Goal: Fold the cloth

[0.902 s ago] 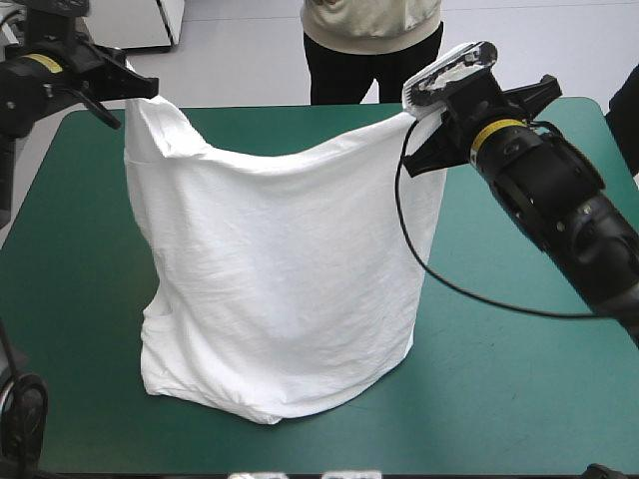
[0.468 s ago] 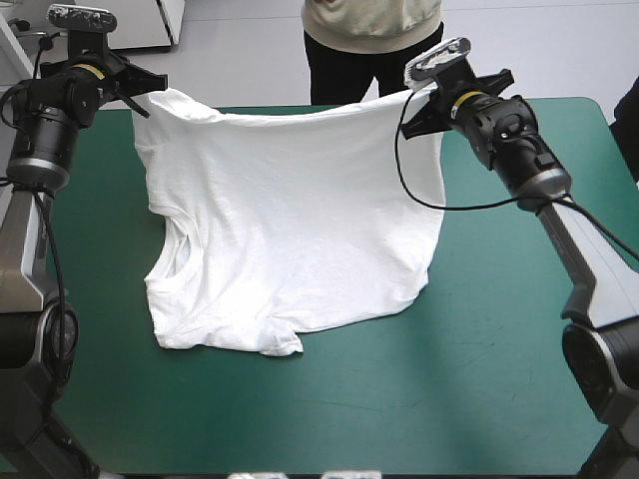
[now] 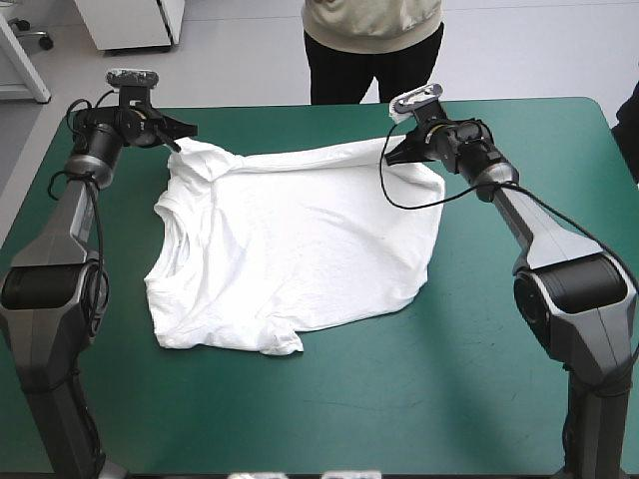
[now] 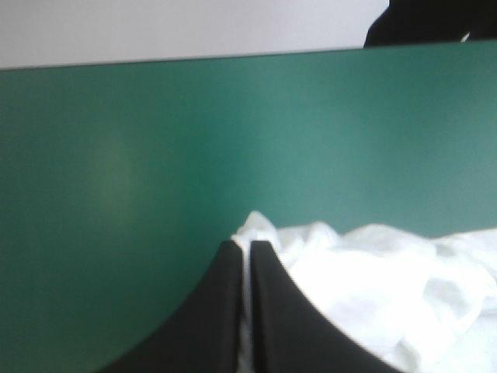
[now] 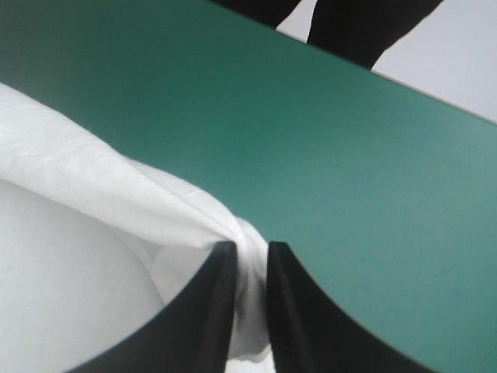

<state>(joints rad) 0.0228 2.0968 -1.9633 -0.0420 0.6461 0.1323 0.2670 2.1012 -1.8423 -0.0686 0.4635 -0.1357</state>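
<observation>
- The T-shirt (image 3: 300,249), hanging just before, now lies nearly flat on the bench (image 3: 499,399).
- Lowered since, the left end effector (image 3: 182,143) pinches a far corner and the right end effector (image 3: 390,156) is releasing the other.

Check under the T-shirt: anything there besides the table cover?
Only the teal-green cover shows around the T-shirt, which lies mostly flat on it. Whatever is directly beneath is hidden by the cloth. The left pincer pinches one far corner and the right pincer is releasing the other.

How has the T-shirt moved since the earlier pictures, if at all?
Yes: the T-shirt came down from hanging and now lies spread on the table.
</observation>
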